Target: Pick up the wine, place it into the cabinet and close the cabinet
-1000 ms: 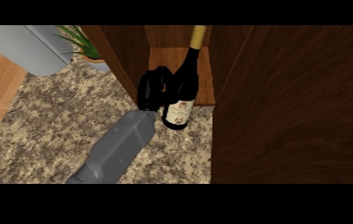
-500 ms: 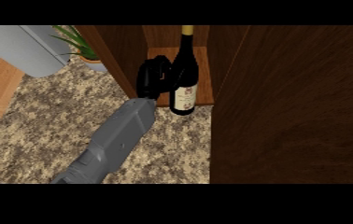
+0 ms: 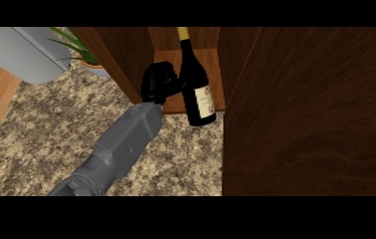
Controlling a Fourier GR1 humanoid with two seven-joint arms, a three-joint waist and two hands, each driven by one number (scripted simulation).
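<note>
One hand in view: the left hand (image 3: 159,85), black, at upper centre of the frame, on a grey forearm (image 3: 121,144) that rises from the lower left edge.
Far left: a pale grey rounded object (image 3: 31,54) in the upper left corner, cut by the frame edge.
Beside it: a plant (image 3: 82,51) with thin green leaves in a light pot, just left of the cabinet's side.
Counter (image 3: 51,128): speckled beige stone, filling the lower left and centre.
Cabinet (image 3: 121,54): dark wood, open at upper centre, with a lighter wooden shelf inside.
Hand state: fingers curled but clear of the bottle, only the thumb reaching its left side.
Bottle (image 3: 197,83): dark glass, gold cap at the top edge of the scene, pale label low on its body; upright with a slight tilt, its base at the front edge of the shelf, in the cabinet opening.
Door (image 3: 301,113): a broad dark wood panel filling the right of the frame, just right of the bottle.
</note>
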